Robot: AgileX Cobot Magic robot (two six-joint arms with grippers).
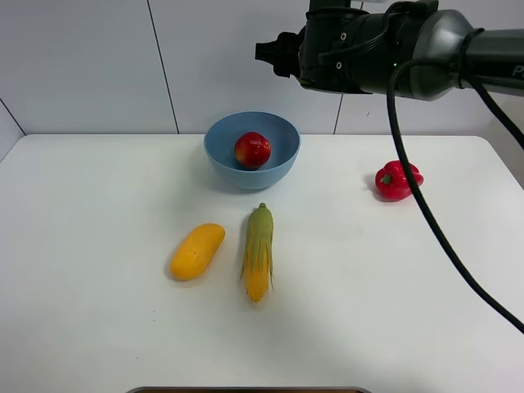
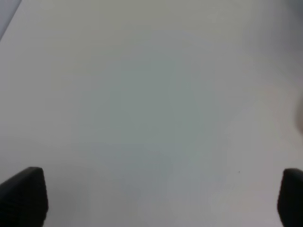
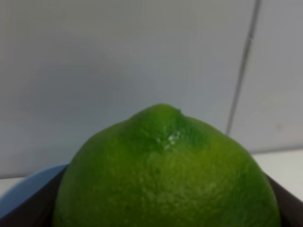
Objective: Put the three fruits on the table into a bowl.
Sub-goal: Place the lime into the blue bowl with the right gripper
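Note:
A red apple lies inside the light-blue bowl at the back middle of the white table. In front of the bowl, to the left, the yellow-orange mango rests on the table. My right gripper hangs high above the bowl. In the right wrist view it is shut on the green lime, with dark fingers on both sides and the bowl's rim showing below. My left gripper is open over bare tabletop, its fingers far apart, and it does not show in the exterior high view.
A corn cob with green husk lies right beside the mango, in front of the bowl. A red bell pepper sits at the back right. The right arm's black cable hangs down over the right side of the table.

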